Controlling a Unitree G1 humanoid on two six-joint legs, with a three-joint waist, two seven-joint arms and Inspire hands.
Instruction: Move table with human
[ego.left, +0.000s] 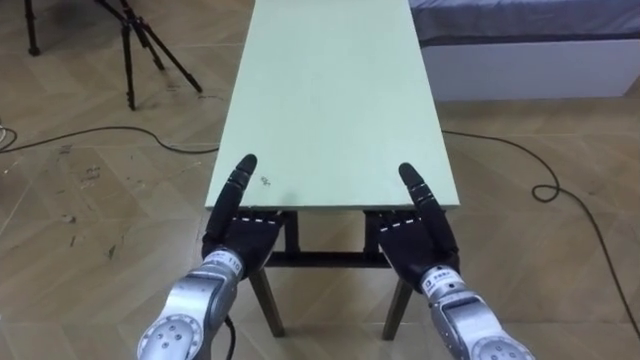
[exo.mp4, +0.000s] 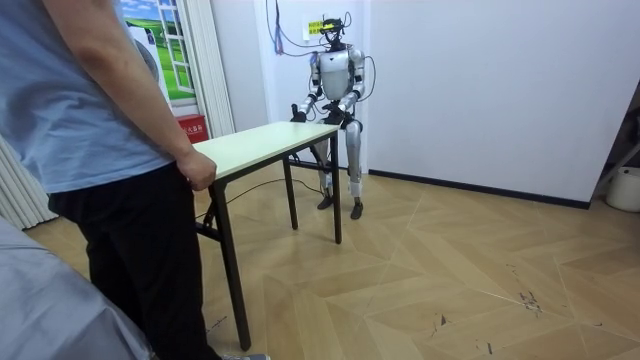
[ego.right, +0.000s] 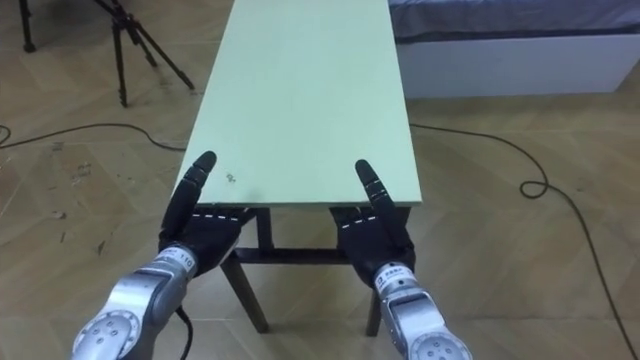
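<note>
The pale green tabletop (ego.left: 335, 90) runs lengthwise away from the robot, and both robot hands are at its near short edge. The left robot hand (ego.left: 240, 235) is at the near left corner, its thumb pointing away from the robot. I cannot tell whether it is clenched on the edge, merely resting against it or clear of it. The right robot hand (ego.left: 415, 235) mirrors it at the near right corner, and whether it has hold of the edge cannot be told either. Between and below the two robot hands show the dark crossbar and the table legs (ego.left: 268, 300).

Beyond the left robot hand and off to its left, a black tripod (ego.left: 140, 40) stands on the wooden floor (ego.left: 80, 200). Beyond the right robot hand, past the tabletop's right edge, is a low bed (ego.left: 520, 40) with a white base and a grey mattress.

In the room view the robot stands upright at one end of the table, close to a white wall, arms reaching forward. At the opposite end, farthest from the robot hands, a person (exo.mp4: 100, 150) in a blue shirt and dark trousers stands against the table, and the person's hand (exo.mp4: 197, 170) is closed on the tabletop's end edge.
</note>
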